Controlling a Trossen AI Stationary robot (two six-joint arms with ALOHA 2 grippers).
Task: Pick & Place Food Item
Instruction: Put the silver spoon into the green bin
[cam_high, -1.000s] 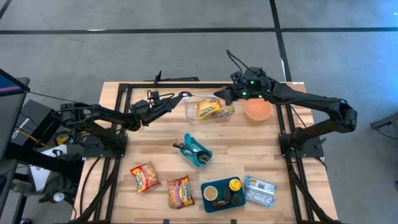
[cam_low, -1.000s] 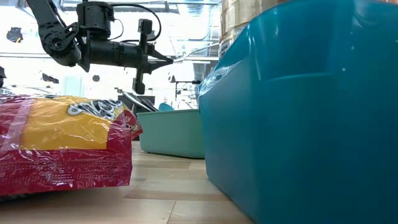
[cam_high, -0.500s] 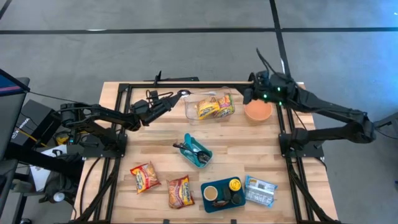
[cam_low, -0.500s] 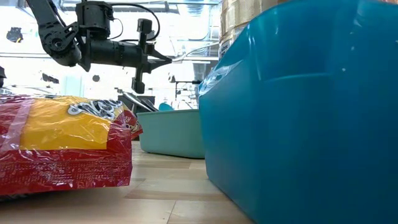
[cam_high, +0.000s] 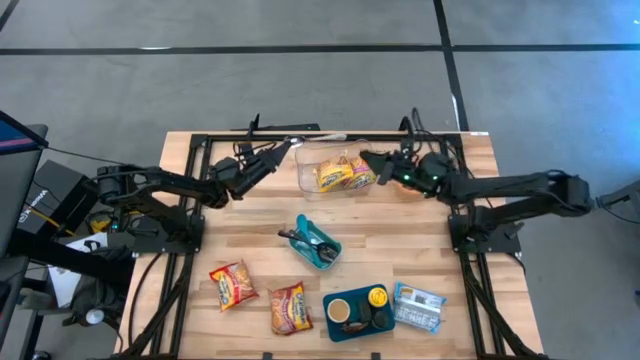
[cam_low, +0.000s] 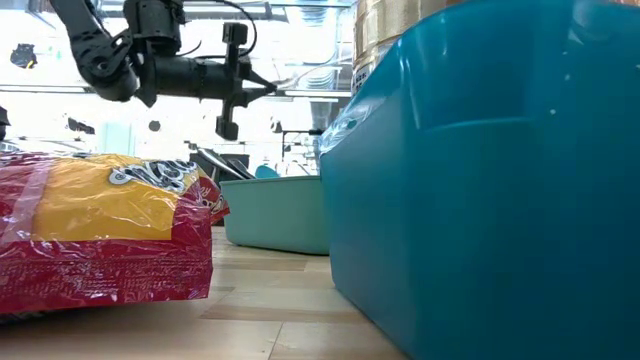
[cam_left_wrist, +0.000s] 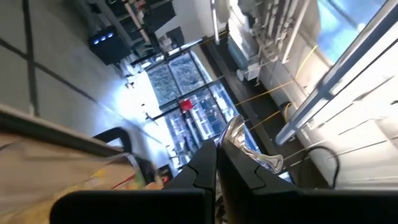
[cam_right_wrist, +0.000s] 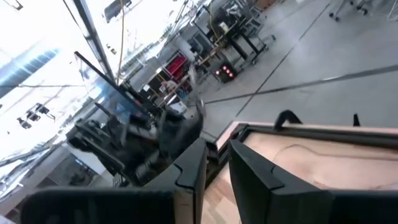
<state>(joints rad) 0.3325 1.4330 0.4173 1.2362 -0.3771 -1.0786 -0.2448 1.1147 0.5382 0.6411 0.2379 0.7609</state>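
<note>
A clear tub (cam_high: 304, 172) at the table's far middle holds yellow-red food packets (cam_high: 340, 175). Two more packets (cam_high: 232, 284) (cam_high: 290, 308) lie flat near the front edge, and one fills the low view's left (cam_low: 100, 235). My left gripper (cam_high: 272, 157) (cam_left_wrist: 216, 152) hovers left of the tub, shut on a metal spoon (cam_high: 290, 146) (cam_left_wrist: 233, 134). My right gripper (cam_high: 366, 158) (cam_right_wrist: 216, 149) stands level at the tub's right end. Its fingers are a narrow gap apart, with nothing seen between them. My left gripper pinches the spoon's bowl end between its two fingers. The spoon lies along the fingers, and its handle sticks out past their tips. The fingers point slightly upward toward the tub from the table's left. The spoon is held clear above the table.
A teal tray of utensils (cam_high: 318, 243) (cam_low: 275, 210) sits mid-table. A blue tray (cam_high: 345, 322) (cam_low: 490, 180) with a cup and a blue-white packet (cam_high: 420, 308) lie front right. My right arm covers the spot right of the tub. Black frame rails run along the far edge.
My right gripper swung away toward the table's right edge, then came back left and down to the tub's right end, turning level. Its arm now covers the orange bowl. My left gripper has tipped up a little, and the spoon with it.
</note>
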